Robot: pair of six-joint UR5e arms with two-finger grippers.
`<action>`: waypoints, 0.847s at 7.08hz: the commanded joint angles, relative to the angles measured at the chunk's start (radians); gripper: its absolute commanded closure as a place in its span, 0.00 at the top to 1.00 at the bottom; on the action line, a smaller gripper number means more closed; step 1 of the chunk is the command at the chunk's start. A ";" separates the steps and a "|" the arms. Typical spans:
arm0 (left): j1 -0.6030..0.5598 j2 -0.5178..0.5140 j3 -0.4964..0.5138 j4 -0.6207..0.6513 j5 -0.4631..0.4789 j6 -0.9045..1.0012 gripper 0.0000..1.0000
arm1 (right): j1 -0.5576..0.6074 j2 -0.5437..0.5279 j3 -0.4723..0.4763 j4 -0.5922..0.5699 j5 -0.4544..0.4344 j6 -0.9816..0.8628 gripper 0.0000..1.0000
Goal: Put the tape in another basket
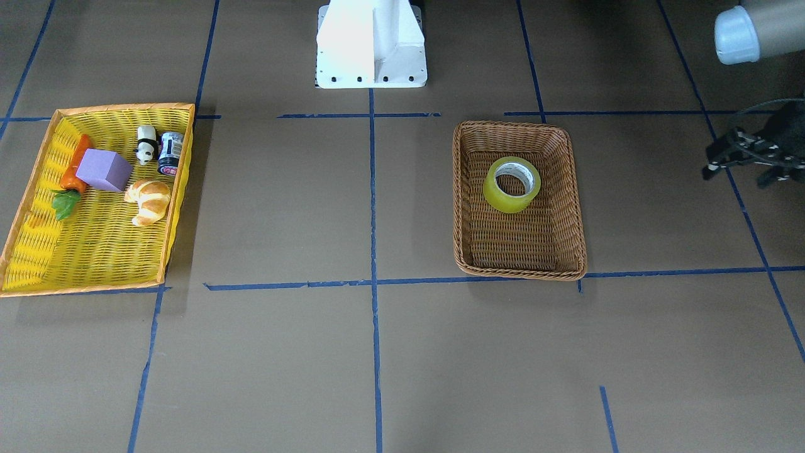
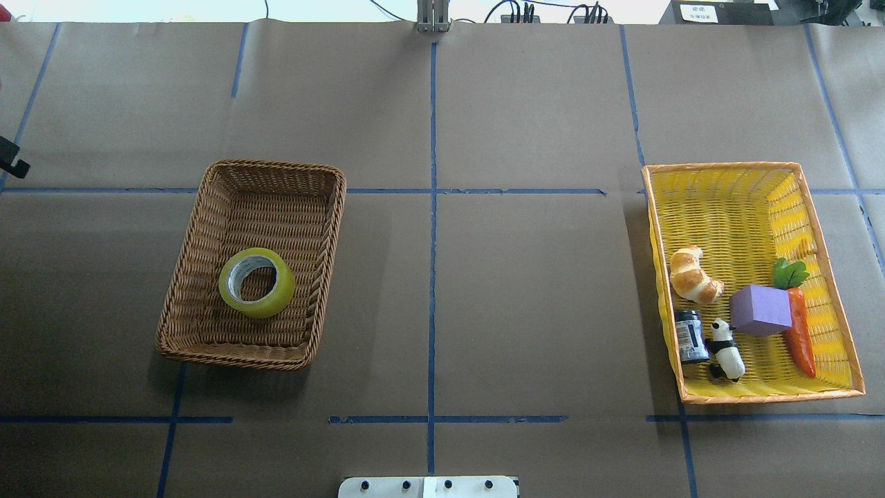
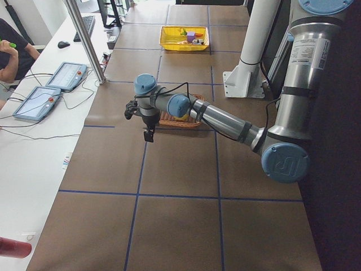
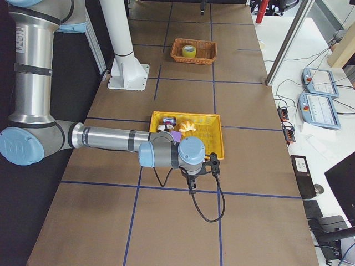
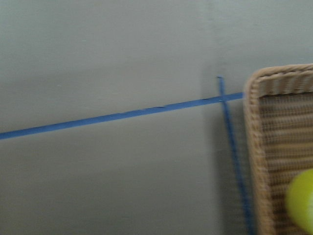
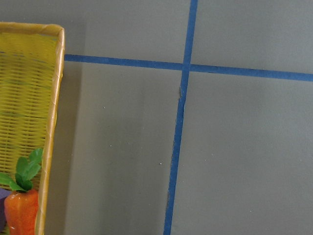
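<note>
The tape [image 2: 256, 282], a yellow-green roll with a white core, lies flat inside the brown wicker basket [image 2: 207, 200], in its half nearer the robot. It also shows in the front view [image 1: 512, 184] and at the left wrist view's right edge [image 5: 301, 200]. My left gripper [image 1: 739, 171] hangs off to the outer side of the basket, well apart from it, with its jaws apart and empty. My right gripper [image 4: 192, 187] shows only in the right side view, beyond the yellow tray's outer side; it is open.
A yellow, orange-rimmed tray [image 2: 733, 176] on the robot's right holds a croissant [image 2: 693, 276], a purple block [image 2: 759, 310], a carrot [image 2: 800, 332], a small can [image 2: 690, 335] and a panda figure [image 2: 726, 349]. Blue tape lines cross the brown table. The white robot base [image 1: 371, 44] stands at the middle.
</note>
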 commanded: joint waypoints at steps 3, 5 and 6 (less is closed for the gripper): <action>-0.204 0.055 0.238 -0.014 -0.071 0.314 1.00 | 0.009 0.016 0.008 -0.010 0.004 0.003 1.00; -0.217 0.097 0.230 -0.041 -0.067 0.310 1.00 | 0.009 0.019 0.009 -0.008 0.006 0.042 1.00; -0.217 0.098 0.230 -0.041 -0.058 0.308 1.00 | 0.009 0.019 0.009 -0.008 0.003 0.042 1.00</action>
